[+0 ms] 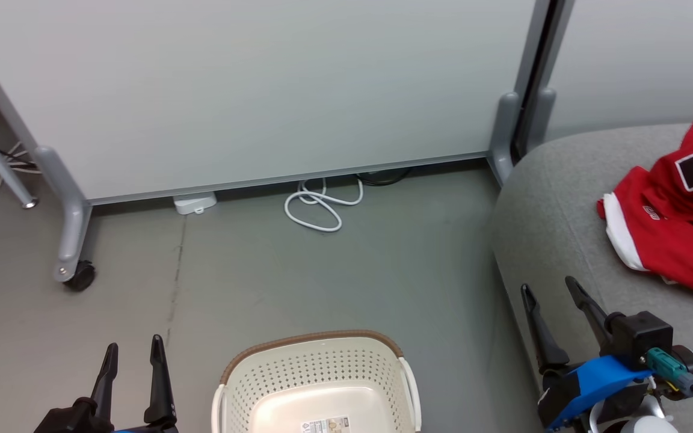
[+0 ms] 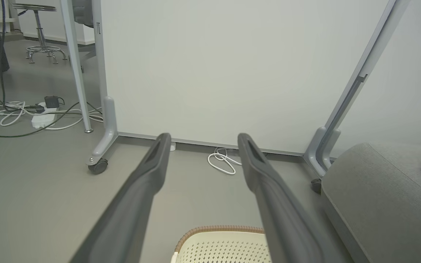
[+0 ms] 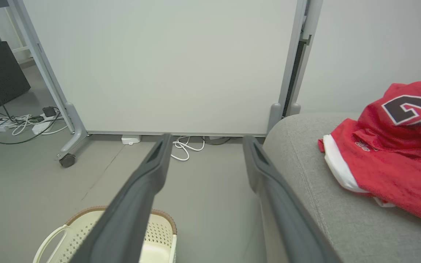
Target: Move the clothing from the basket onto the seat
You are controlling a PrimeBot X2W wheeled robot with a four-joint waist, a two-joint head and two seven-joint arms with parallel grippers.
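On seat (image 1: 557, 240) — clothing (image 1: 677, 234) heaped | basket (image 1: 316, 370) on floor (image 1: 322, 282) | left gripper (image 1: 135, 343), right gripper (image 1: 546, 284) — both parted

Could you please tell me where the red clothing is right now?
In the head view, the red clothing lies at the far right on the grey seat, near the right gripper and well apart from the basket.

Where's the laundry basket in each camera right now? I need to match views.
Head view: laundry basket at bottom centre, cut by the edge.
Left wrist view: bottom edge, just right of centre.
Right wrist view: bottom left.
Shared landmark: coiled white cable below the white panel.
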